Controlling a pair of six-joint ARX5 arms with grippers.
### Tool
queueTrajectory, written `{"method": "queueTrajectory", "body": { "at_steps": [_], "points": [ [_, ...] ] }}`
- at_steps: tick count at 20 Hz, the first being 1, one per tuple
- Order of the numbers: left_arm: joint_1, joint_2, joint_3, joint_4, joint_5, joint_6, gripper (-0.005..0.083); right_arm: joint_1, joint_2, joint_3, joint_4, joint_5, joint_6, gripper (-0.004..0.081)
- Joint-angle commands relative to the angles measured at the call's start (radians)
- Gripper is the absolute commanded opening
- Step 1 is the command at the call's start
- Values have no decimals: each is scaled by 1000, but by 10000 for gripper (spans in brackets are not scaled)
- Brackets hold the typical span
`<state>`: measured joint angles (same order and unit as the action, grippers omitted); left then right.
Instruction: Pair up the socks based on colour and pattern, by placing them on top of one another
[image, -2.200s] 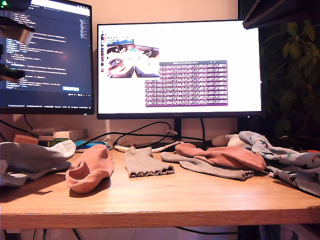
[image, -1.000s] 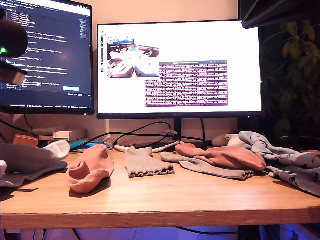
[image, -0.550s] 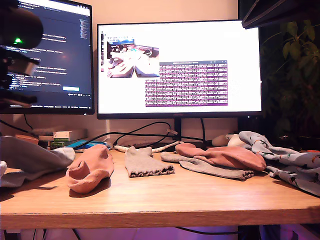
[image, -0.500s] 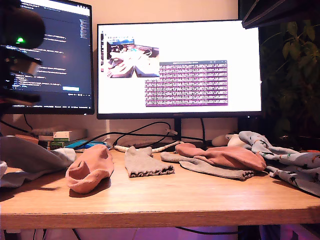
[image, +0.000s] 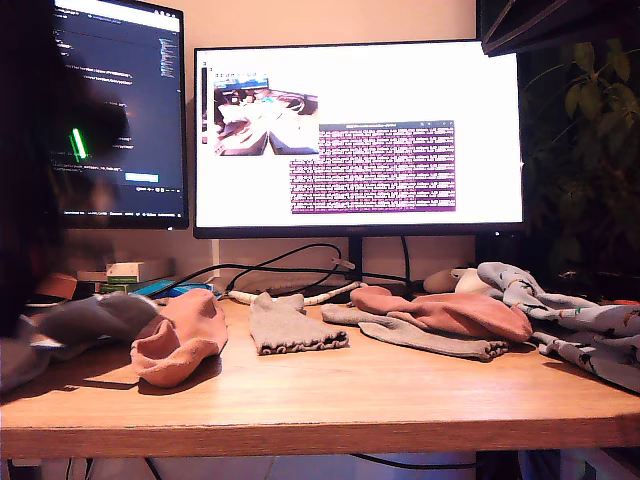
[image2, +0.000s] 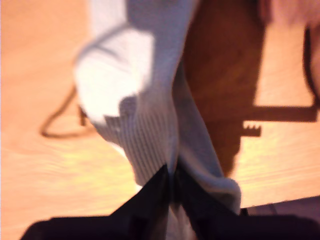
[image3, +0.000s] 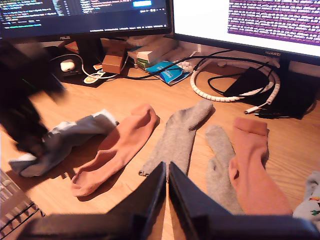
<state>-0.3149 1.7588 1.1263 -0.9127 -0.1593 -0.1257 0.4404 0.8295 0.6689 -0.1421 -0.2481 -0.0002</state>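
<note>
Clamped in my first gripper (image2: 172, 182), the white ribbed sock (image2: 145, 115) hangs limp above the tabletop (image: 330, 395); my second gripper (image3: 167, 187) is closed, empty. Lower slowly so it lands flat.

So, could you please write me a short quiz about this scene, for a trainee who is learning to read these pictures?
1. True or false: my first hand is shut on the white ribbed sock.
2. In the exterior view's right half, what lies partly on the grey sock? A. a salmon-pink sock B. a white cable C. a keyboard
3. Short answer: does my second hand hold anything?

Key: 1. True. 2. A. 3. No; its jaws are together above the desk with nothing between them.
</note>
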Motion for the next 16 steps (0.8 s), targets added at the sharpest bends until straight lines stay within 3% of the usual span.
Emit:
{"method": "queueTrajectory", "body": {
  "at_steps": [1, 9, 16],
  "points": [
    [-6, 13, -8, 17, -10, -6, 84, 6, 5, -22, 11, -4, 3, -11],
    [-6, 2, 42, -42, 103, -5, 477, 6, 5, -22, 20, -4, 1, -11],
    [-6, -80, 142, -93, 125, 3, 481, 6, 5, -22, 19, -5, 1, -11]
  ]
}}
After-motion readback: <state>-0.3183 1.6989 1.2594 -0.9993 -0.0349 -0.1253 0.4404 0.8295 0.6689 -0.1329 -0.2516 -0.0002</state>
